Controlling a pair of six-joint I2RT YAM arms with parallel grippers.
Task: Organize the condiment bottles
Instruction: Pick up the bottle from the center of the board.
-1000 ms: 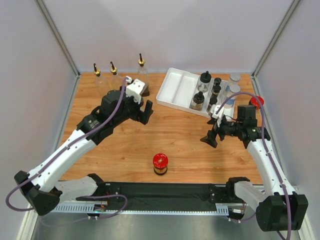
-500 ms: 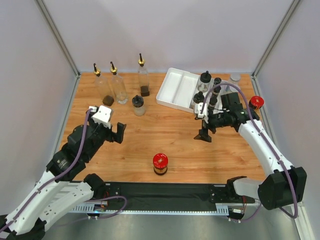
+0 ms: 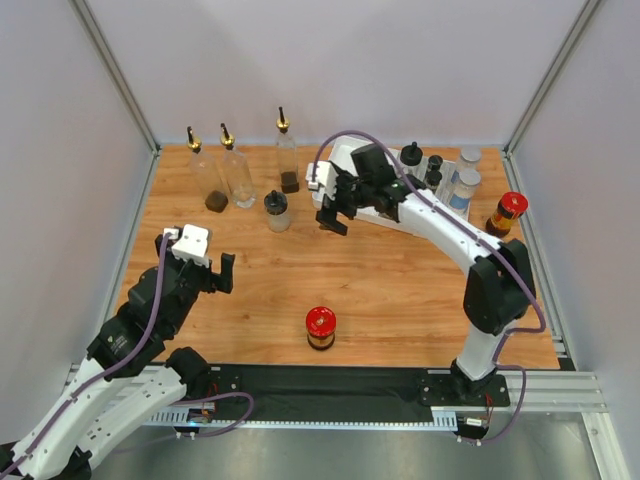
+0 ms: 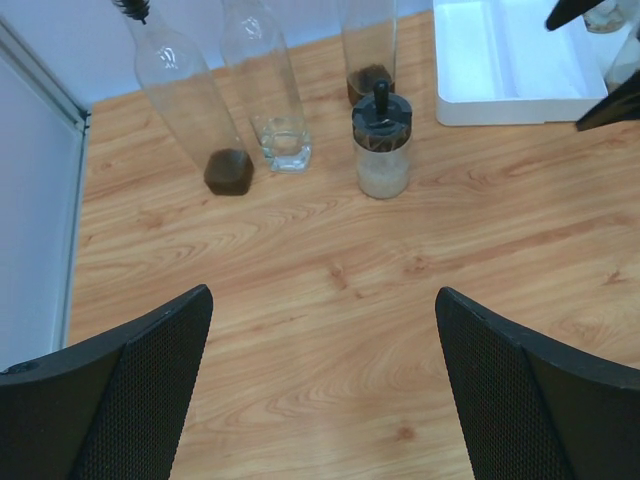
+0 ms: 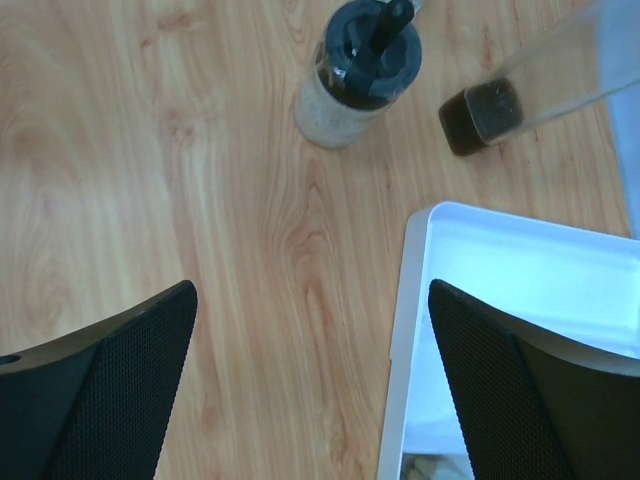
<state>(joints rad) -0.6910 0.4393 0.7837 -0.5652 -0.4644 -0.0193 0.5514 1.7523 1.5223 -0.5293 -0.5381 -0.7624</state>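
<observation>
black-capped jar [image 5: 358, 72], white tray [image 5: 500, 290] near — wooden table [image 3: 400, 290]

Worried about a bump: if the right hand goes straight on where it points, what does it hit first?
Likely bare table wood: the open right hand aims down beside the white tray's rim, short of the black-capped jar. Depth is unclear.

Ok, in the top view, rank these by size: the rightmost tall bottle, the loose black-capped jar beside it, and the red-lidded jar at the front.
1. Tall bottle: clearly the largest.
2. Black-capped jar and red-lidded jar: they look about alike. The red-lidded one sits nearer the camera, so I won't rank them.
</observation>
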